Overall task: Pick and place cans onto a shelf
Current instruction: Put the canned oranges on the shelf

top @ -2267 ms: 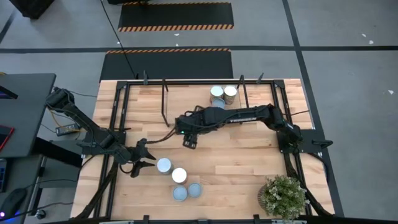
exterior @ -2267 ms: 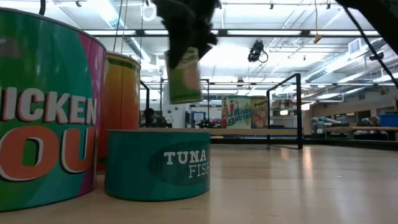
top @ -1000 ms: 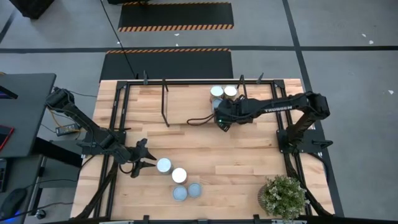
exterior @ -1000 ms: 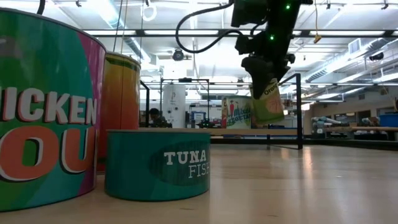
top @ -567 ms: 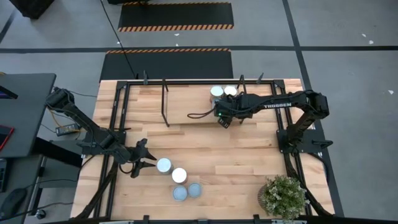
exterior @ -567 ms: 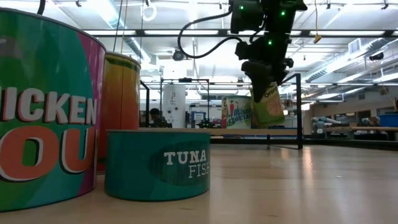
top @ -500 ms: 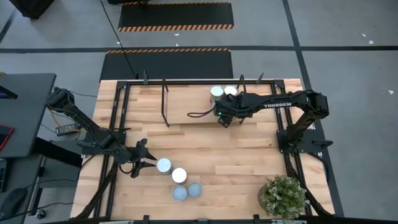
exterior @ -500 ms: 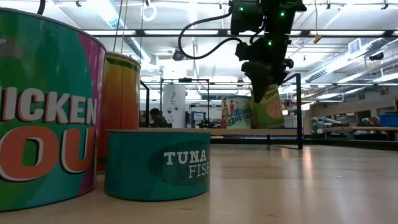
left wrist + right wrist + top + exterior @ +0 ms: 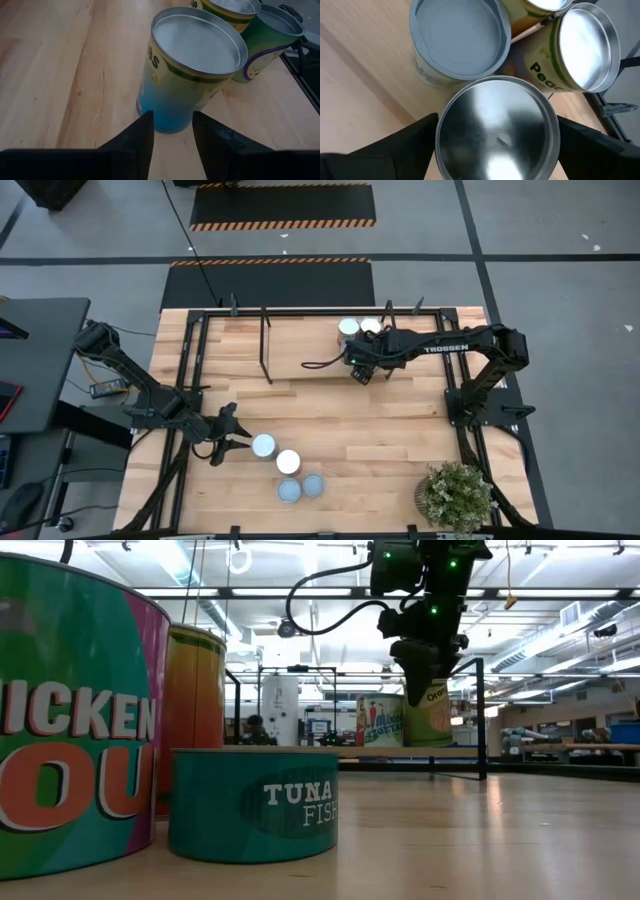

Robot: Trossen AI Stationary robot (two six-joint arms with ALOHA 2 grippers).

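Note:
My right gripper [image 9: 362, 363] is shut on a silver-topped can [image 9: 495, 130] with a green and yellow label [image 9: 432, 715], at the light-wood shelf [image 9: 300, 750] at the table's far middle. Other cans stand on the shelf right beside it: a pale-blue-topped one [image 9: 457, 40] and a silver-topped one [image 9: 585, 45]. My left gripper [image 9: 238, 442] is open and level with the table at the near left. A pale-topped can [image 9: 195, 65] stands on its base just in front of its fingertips, untouched. My right gripper pinches the can's upper side wall [image 9: 440, 135], just under the top rim, between its two fingers, one on either side. The fingers [image 9: 420, 655] come from above, pointing down. The can stands upright, its bottom [image 9: 432, 743] at the level of the shelf board.
Several cans [image 9: 288, 462] stand in a group on the table at the near left, close to my left gripper. Black rails and posts [image 9: 265, 345] frame the shelf. A potted plant [image 9: 457, 495] stands at the near right corner.
My right gripper has carried the can a long way toward the far edge and a little down. The can, tilted a second ago, now stands upright at the shelf board beside the other cans. My left gripper has kept still.

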